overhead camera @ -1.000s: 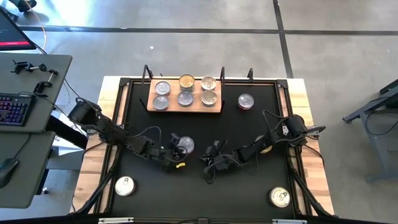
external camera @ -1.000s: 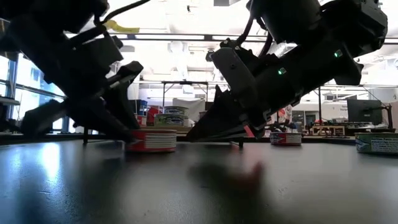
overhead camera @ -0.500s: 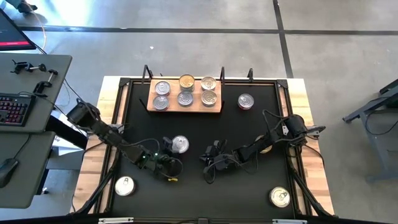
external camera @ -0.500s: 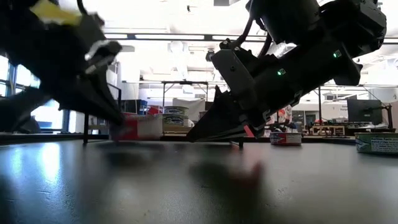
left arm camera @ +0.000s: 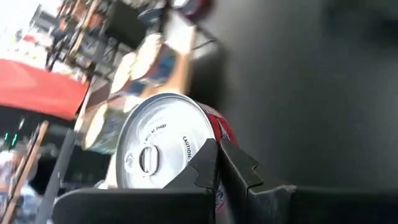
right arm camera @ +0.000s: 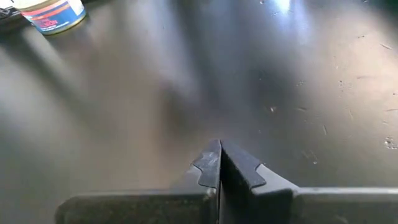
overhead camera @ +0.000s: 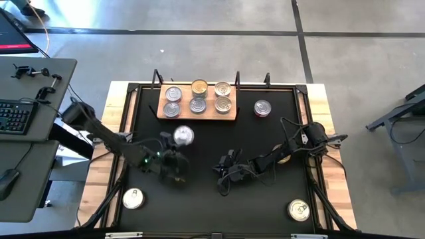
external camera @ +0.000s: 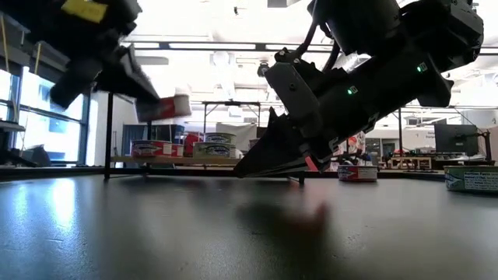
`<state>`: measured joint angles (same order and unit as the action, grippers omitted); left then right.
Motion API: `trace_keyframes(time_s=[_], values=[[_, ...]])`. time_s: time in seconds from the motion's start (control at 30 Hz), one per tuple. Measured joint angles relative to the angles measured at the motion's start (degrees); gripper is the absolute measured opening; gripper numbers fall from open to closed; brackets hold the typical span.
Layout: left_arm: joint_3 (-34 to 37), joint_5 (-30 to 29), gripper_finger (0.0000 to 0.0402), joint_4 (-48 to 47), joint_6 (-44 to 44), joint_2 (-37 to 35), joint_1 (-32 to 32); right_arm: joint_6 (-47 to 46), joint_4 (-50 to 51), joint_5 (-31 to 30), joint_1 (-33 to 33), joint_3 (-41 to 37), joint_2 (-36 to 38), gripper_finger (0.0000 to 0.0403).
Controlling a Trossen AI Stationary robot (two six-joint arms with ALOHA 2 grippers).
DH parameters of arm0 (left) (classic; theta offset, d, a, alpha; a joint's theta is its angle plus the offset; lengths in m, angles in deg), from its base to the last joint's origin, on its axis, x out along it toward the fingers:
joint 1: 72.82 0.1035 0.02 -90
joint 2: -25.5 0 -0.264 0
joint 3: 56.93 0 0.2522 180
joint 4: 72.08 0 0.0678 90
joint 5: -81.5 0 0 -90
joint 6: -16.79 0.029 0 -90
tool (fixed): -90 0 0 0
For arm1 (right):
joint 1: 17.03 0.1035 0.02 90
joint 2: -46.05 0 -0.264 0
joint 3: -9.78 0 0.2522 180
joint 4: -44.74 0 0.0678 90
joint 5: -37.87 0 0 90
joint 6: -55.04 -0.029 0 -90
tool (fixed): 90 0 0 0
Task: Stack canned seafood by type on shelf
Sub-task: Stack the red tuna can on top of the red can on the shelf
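My left gripper [overhead camera: 178, 147] is shut on a flat tin [overhead camera: 183, 136] with a silver pull-tab lid and a red side. It holds the tin in the air near the mat's middle, short of the wooden shelf [overhead camera: 197, 117]; the low view shows that tin [external camera: 165, 107] above shelf height. Six tins stand on the shelf in two rows. My right gripper [overhead camera: 221, 174] is shut, its tips low over the mat's centre [external camera: 240, 173], touching no tin. My left gripper pinches the tin at its rim. One finger [left arm camera: 205, 165] lies on the lid; the other [left arm camera: 241, 169] is on the red side wall, where contact is hidden. The fingers come from the table's near-left side. The tin is lifted clear and tilted.
Loose tins stand on the black mat: a red-sided one [overhead camera: 263, 108] right of the shelf, one near-left [overhead camera: 133, 198], one near-right [overhead camera: 299, 210], and one partly under the right arm [overhead camera: 284, 157]. Free mat lies between the shelf and the grippers. A desk with a keyboard [overhead camera: 13, 116] stands left of the table.
My left gripper has taken the tin off the mat, raised it and carried it toward the table's far-left, closer to the shelf. The tin stood flat on the mat and now hangs tilted in the air.
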<state>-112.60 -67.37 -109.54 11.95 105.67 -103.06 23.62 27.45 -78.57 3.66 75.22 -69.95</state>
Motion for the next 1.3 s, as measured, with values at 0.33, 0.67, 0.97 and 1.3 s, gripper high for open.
trace_keyframes(time_s=[0.33, 0.67, 0.97, 1.3], values=[[-5.98, 11.78, 0.0000, -0.52, 18.28, -12.31, 25.07, 1.98, -0.04, 0.00, -0.15, 0.00, 0.00, 0.0000], [-7.69, 29.02, 0.0000, -0.67, 24.75, -9.39, 52.34, 1.94, -0.04, 0.00, -0.39, 0.00, 0.02, 0.0000], [-6.75, 30.12, 0.0000, 1.45, 25.36, -2.23, 60.61, 2.56, -0.04, 0.00, -0.34, 0.00, 0.02, 0.0000], [-6.75, 30.66, 0.0003, 1.72, 23.52, 0.08, 61.86, 2.56, -0.04, 0.00, -0.33, 0.00, 0.02, 0.0000]])
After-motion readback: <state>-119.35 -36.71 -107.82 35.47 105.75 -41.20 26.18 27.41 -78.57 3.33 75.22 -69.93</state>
